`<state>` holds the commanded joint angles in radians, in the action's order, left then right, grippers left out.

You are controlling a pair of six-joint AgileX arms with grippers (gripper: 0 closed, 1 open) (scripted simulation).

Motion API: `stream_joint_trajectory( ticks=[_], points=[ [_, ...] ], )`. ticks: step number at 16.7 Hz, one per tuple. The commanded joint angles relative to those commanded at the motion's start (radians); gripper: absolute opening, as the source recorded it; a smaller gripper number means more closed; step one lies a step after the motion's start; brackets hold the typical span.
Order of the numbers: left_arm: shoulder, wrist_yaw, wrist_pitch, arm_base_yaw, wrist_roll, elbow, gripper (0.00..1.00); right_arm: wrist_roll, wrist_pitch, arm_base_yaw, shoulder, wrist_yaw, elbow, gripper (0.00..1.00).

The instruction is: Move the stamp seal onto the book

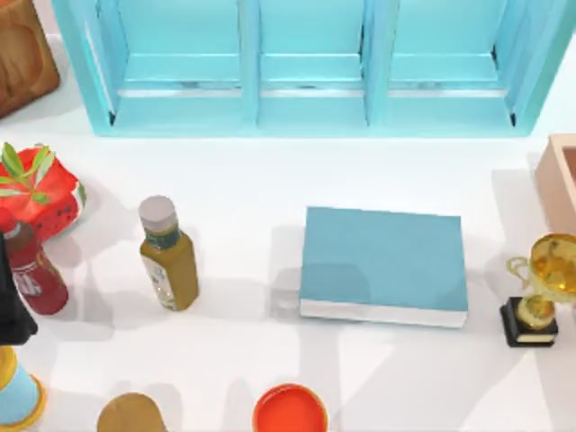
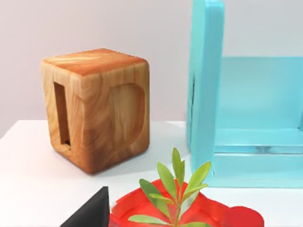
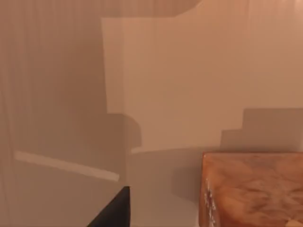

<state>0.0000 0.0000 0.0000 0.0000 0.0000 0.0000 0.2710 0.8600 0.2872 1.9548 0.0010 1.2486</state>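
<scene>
Tan-brown block (image 3: 251, 189) close by right gripper (image 3: 113, 208), probably the stamp seal, though not certain. Cannot tell the jaws' spread on either gripper. Left gripper (image 2: 92, 213) idle at left edge of tabletop (image 1: 252, 180), near sauce bottle (image 1: 34, 274). Farther in, book (image 1: 382, 261) lying flat, cover bare. Risks: off-centre pinch tipping the seal; low carry clipping trophy (image 1: 540, 288) or book's edge; release near the cover's rim, seal toppling off.

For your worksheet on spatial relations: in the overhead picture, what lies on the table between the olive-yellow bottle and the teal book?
Nothing: in the top view, bare white table separates the olive-yellow bottle from the book.
</scene>
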Motion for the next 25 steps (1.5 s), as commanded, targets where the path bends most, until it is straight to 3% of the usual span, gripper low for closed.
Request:
stream_joint_trajectory(
  ticks=[9, 19, 25],
  points=[
    [0.000, 0.000, 0.000, 0.000, 0.000, 0.000, 1.00, 0.000, 0.000, 0.000, 0.000, 0.000, 0.000, 0.02],
    [0.000, 0.000, 0.000, 0.000, 0.000, 0.000, 1.00, -0.003, 0.003, 0.000, -0.003, 0.001, 0.002, 0.00],
    [0.000, 0.000, 0.000, 0.000, 0.000, 0.000, 1.00, -0.132, 0.169, -0.086, -0.058, 0.020, 0.153, 0.00]
  ],
)
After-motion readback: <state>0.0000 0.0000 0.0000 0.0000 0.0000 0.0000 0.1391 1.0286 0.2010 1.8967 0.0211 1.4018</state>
